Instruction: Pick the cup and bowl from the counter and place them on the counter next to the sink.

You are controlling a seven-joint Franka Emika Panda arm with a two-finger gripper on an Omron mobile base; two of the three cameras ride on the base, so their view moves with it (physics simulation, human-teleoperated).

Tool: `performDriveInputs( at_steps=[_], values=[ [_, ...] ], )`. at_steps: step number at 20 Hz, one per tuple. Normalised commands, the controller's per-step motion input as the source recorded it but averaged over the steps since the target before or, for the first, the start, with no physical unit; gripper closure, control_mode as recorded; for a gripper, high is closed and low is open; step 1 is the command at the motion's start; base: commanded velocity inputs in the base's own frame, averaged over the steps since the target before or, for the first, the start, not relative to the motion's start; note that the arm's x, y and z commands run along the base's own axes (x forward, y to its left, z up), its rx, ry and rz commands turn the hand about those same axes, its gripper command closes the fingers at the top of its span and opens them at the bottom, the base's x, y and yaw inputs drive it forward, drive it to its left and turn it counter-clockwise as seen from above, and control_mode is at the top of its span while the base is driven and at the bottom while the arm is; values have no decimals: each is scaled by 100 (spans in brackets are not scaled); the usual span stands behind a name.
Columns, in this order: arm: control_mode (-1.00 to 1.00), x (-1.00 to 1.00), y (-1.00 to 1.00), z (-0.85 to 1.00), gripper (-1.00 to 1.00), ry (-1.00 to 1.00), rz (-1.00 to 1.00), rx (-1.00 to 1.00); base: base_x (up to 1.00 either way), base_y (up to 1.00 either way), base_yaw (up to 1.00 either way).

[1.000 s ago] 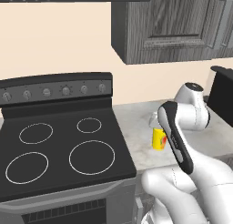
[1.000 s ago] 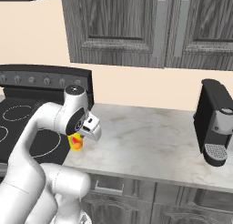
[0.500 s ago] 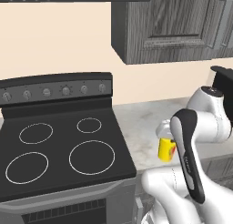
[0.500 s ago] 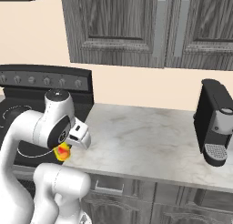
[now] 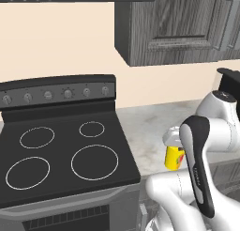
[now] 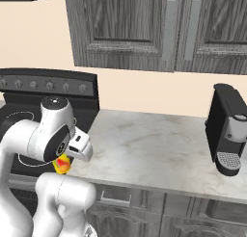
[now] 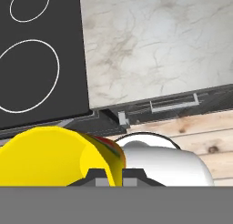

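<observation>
While the gripper (image 7: 116, 173) pinches the yellow cup (image 5: 175, 157) aloft at five o'clock, nothing is delivered yet; the bowl remains untouched.

Yellow cup (image 5: 174, 157) with red-orange mark, held clear above counter (image 5: 145, 127) front edge, beside stovetop.

The stove (image 5: 65, 150) stands left of the table (image 6: 159, 149), touching its edge. The coffee machine (image 6: 230, 130) sits at the table's right end, against the wall. Cabinets (image 6: 154, 29) hang above the table. The cup (image 5: 175, 157) is off the table, near its front edge, beside the stove.
</observation>
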Motion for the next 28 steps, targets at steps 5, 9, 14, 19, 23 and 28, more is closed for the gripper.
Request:
performDriveInputs(
  at_steps=[5, 9, 14, 19, 23, 28],
  values=[
    [-100, 0, 0, 0, 100, 0, 0, 0, 0, 0, 0],
    [100, 0, 0, 0, 100, 0, 0, 0, -15, 3, 0],
    [100, 0, 0, 0, 100, 0, 0, 0, -96, 41, 1],
    [100, 0, 0, 0, 100, 0, 0, 0, -50, 22, 14],
    [100, 0, 0, 0, 100, 0, 0, 0, -55, 99, 58],
    [100, 0, 0, 0, 100, 0, 0, 0, -46, 85, 66]
  ],
)
